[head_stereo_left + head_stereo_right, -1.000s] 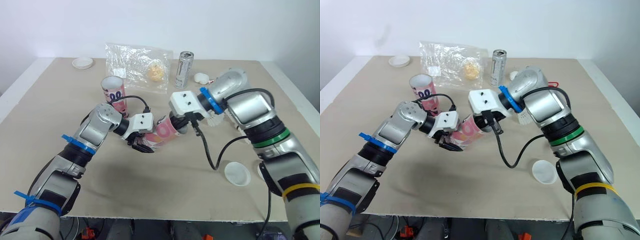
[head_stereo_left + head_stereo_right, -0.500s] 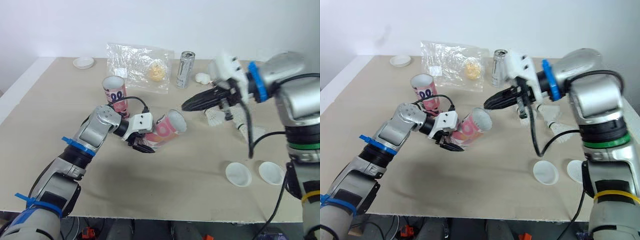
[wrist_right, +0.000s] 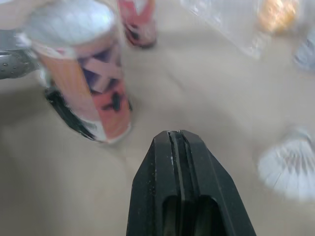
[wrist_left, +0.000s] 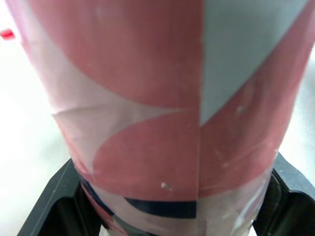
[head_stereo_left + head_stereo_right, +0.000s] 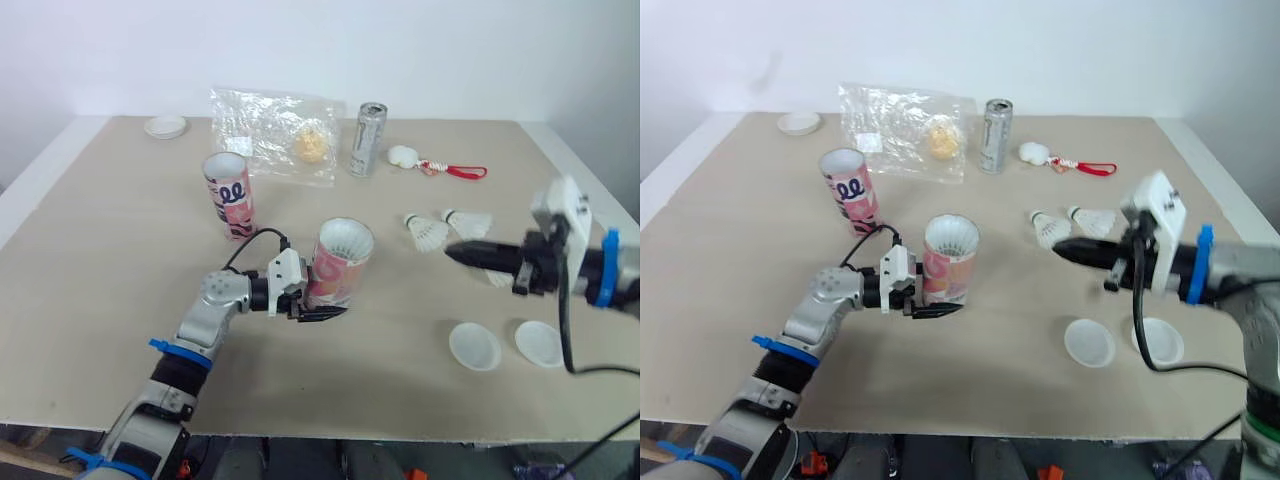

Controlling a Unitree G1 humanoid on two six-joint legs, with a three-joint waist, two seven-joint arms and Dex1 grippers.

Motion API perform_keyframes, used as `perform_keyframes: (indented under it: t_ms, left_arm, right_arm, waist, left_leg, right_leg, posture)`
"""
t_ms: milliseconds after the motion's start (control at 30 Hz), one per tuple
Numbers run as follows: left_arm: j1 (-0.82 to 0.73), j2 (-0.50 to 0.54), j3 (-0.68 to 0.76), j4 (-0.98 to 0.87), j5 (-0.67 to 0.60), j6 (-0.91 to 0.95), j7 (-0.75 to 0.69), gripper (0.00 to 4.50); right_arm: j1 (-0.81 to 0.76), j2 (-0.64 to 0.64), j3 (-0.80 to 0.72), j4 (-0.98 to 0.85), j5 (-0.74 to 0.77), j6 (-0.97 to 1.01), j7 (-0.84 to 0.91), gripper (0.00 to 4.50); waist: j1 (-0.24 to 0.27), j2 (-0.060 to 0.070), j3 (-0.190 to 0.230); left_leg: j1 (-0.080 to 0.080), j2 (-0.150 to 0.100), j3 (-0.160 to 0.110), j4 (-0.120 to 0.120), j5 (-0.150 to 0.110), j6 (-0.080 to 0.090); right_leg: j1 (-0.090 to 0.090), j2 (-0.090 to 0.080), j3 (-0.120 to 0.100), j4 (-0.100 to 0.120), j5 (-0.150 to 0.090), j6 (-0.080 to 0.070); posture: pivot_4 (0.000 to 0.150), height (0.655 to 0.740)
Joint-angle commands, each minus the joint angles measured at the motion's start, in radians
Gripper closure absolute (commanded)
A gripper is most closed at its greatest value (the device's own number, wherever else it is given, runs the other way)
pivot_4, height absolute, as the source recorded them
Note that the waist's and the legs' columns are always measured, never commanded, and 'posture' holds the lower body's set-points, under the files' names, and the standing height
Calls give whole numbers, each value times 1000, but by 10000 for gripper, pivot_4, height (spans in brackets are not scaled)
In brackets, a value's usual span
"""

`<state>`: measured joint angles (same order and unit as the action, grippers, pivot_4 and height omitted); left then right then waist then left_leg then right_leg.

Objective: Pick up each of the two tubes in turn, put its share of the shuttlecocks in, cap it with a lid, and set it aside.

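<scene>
Pink cardboard tube is held upright, mouth up, over the middle of the bench, its base pinched in the left gripper. The right gripper, fingers pressed together, points toward it from the robot's right. Two loose shuttlecocks lie just beside its tip on the far side, nearer this arm, but a white lid is likely its next pickup.

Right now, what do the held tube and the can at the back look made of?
Held tube: probably cardboard under a printed, slightly glossy wrap; a vertical seam and small creases show close up. Can: likely aluminium, silver with a dull sheen and a rimmed drink-can top.
</scene>
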<state>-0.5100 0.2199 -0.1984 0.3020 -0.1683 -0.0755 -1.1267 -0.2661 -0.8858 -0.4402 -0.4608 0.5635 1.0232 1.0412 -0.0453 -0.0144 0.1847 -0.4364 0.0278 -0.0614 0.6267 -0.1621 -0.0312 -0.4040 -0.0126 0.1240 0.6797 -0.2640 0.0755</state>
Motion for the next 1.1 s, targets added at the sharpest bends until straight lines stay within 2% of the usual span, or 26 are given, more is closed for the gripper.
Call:
perform_keyframes:
  t_ms: [33, 167, 233, 333, 567, 600, 867, 1100]
  left_arm:
    - [46, -41, -4, -5, -1, -108, 56, 12415]
    - [77, -58, -30, 31, 26, -164, 78, 12415]
    - [77, -58, -45, 52, 43, -188, 87, 12415]
    - [72, -55, -64, 77, 65, -206, 96, 12415]
    - [86, -43, -99, 73, 56, -174, 67, 12415]
    - [92, -42, -104, 67, 42, -156, 53, 12415]
    - [107, -23, -118, 48, 31, -92, 15, 12415]
    - [100, -12, -117, 43, 32, -77, 15, 12415]
  right_arm:
    - [146, -1, -60, -84, -4, -49, -40, 44664]
    - [255, -36, -50, -87, -30, -116, -32, 44664]
    - [297, -60, -42, -67, -49, -160, -22, 44664]
    - [350, -110, -33, -17, -92, -224, 1, 35646]
    - [384, -202, 24, 106, -153, -330, 62, 3252]
    - [368, -212, 45, 126, -156, -337, 69, 705]
    - [251, -249, 172, 217, -181, -398, 104, 705]
    - [210, -252, 253, 269, -220, -442, 114, 705]
  waist:
    - [1, 0, 0]
    - [-1, 0, 0]
    - [-2, 0, 0]
    - [-2, 0, 0]
    - [-2, 0, 0]
    - [-2, 0, 0]
    - [-2, 2, -1]
    - [-2, 3, -2]
  left_leg:
    - [-1, 0, 0, 1, 0, 0]
    - [-1, 0, 3, 5, 0, 0]
    - [0, 0, 4, 6, 0, 0]
    - [0, 0, 4, 7, 1, 1]
    - [0, 0, 5, 8, 1, 1]
    - [0, 0, 5, 7, 1, 1]
    - [0, 0, 5, 6, 1, 1]
    - [-1, 0, 5, 4, 0, 1]
  right_leg:
    - [0, 0, 0, 0, 0, 1]
    - [0, 0, 3, 0, 3, 3]
    - [0, 0, 3, -1, 1, -1]
    - [0, 0, 4, -1, 2, -1]
    - [1, -1, 4, -3, 2, -1]
    - [1, -1, 4, -3, 2, -1]
    - [2, -1, 4, -5, 2, -1]
    - [3, -1, 4, -10, 2, 0]
  posture:
    - [1500, 7400]
    - [1500, 7400]
    - [1500, 7400]
    - [1500, 7400]
    - [1500, 7400]
    - [1500, 7400]
    - [1500, 7400]
    - [1500, 7400]
